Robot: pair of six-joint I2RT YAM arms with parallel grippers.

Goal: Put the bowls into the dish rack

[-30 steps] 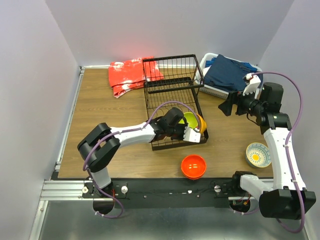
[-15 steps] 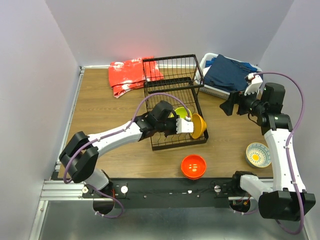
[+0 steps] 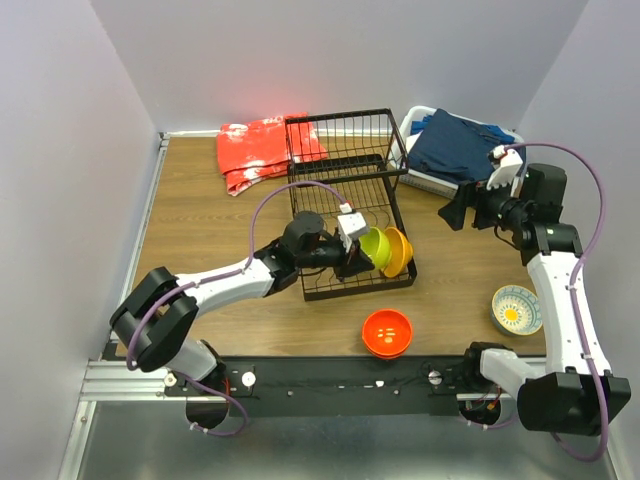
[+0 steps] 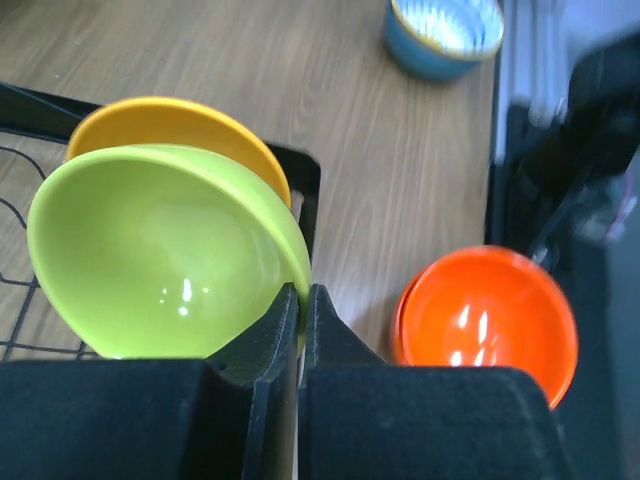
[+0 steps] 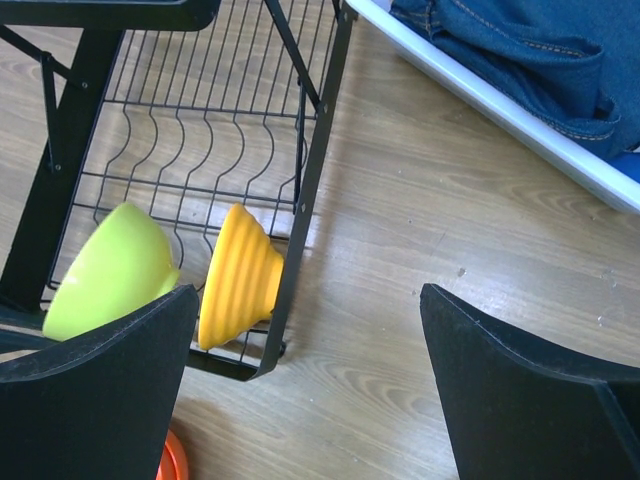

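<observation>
The lime green bowl [image 3: 374, 246] [image 4: 160, 250] stands tilted on its edge in the front right corner of the black wire dish rack [image 3: 340, 180], against the yellow-orange bowl [image 3: 399, 252] [image 4: 190, 122]. My left gripper [image 3: 360, 250] [image 4: 301, 297] is shut on the green bowl's rim. The red-orange bowl [image 3: 387, 332] [image 4: 488, 322] sits on the table in front of the rack. The white and blue bowl [image 3: 516, 309] [image 4: 445, 35] sits at the right. My right gripper [image 3: 457, 215] [image 5: 310, 380] hangs open and empty above the table, right of the rack.
A white plastic basket [image 3: 413, 122] [image 5: 500, 105] holding blue denim stands at the back right, next to the rack. A red-orange cloth [image 3: 258, 152] lies at the back left. The rack's raised wire tier [image 3: 345, 135] sits at its far end.
My left gripper has swung back and turned, standing the green bowl on edge beside the yellow-orange bowl. The right arm has not moved.
</observation>
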